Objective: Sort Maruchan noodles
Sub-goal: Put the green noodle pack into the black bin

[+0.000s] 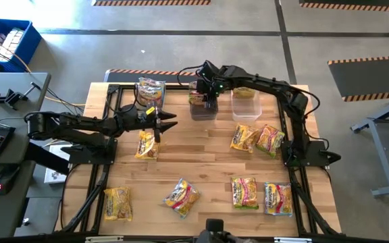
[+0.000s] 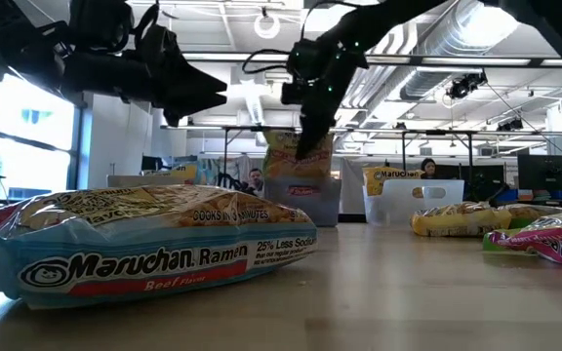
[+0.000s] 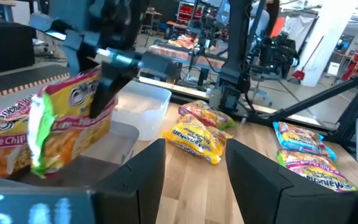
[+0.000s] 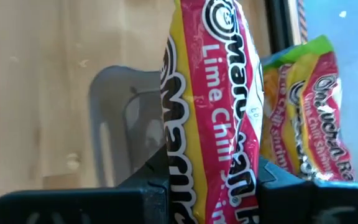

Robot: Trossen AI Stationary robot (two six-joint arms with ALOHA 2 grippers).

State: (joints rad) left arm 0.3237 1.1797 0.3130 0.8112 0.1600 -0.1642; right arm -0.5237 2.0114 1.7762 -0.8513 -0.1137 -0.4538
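- While the right gripper (image 1: 206, 94) hangs over the dark tub (image 1: 204, 108) near the table's far edge, its jaws are pinched on a Lime Chili packet (image 4: 213, 106), held upright on its long edge, lower end in or just above the tub (can't tell which).
- A 2nd Lime Chili packet (image 4: 306, 112) is already stood up in that tub, just beside the held one.
- Clear tub (image 1: 246, 102) sits next to the dark one, same far edge; one packet in it.
- Left gripper (image 1: 166, 121) hovers nr the far-left part of the table, jaws apart, holding nothing; a loose packet (image 1: 147, 144) lies just below it on the wood.
- Third tub at far-left corner, w/ a packet (image 1: 151, 89) in it.
- Rest of the noodles lie flat: a pair (image 1: 256, 138) toward the right edge, another pair (image 1: 261, 194) at the near-right corner, one (image 1: 117, 202) near-left, one (image 1: 182, 197) mid near edge. Beef packet (image 2: 144, 255) closest to the low cam.
- Judgement: drop-off step, sort roughly 1/3 done.
- Risks: crinkly film could cling to the pads on release, so the packet lifts back out w/ the arm; released too high or tilted, it may tip over the tub rim or knock the standing one flat; arm retreat could nudge the light tub.
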